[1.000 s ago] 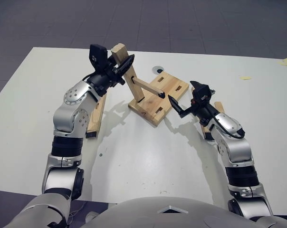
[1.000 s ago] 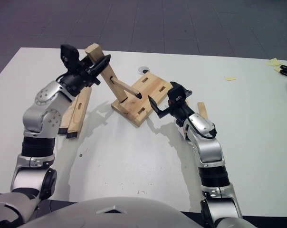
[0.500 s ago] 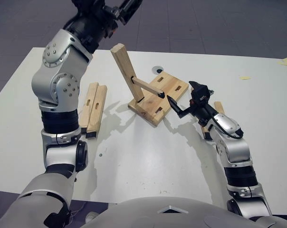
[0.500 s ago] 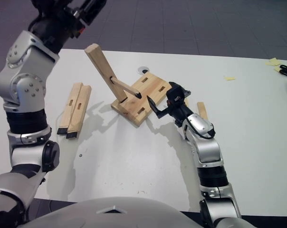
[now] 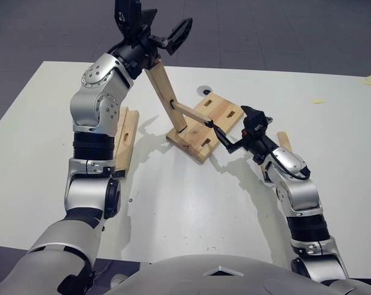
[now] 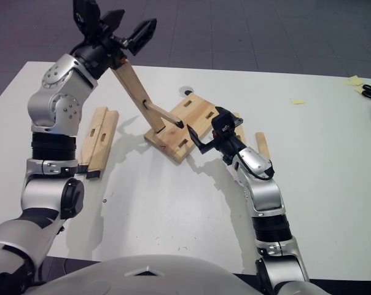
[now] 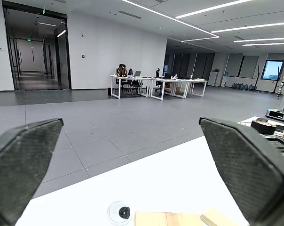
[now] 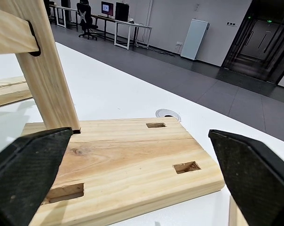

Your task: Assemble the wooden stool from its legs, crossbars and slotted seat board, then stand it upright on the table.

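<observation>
Hovering open and empty, my left gripper [image 5: 164, 29] sits just above the top end of the leg [image 5: 166, 92]. That leg leans up out of its slot in the seat board [image 5: 227, 112] far below. I judge the slot alone pinches its foot and keeps it standing. My right gripper [image 5: 219, 136] is spread wide too, grasping nothing, close by the free end of the crossbar [image 5: 195, 115] plugged into that leg, probably ready to steady it. My right wrist view puts the board's open slots [image 8: 185, 166] straight ahead between the jaws. The head views add two spare legs [image 5: 125, 138] flat on the table [image 5: 173, 203], well below my left gripper.
</observation>
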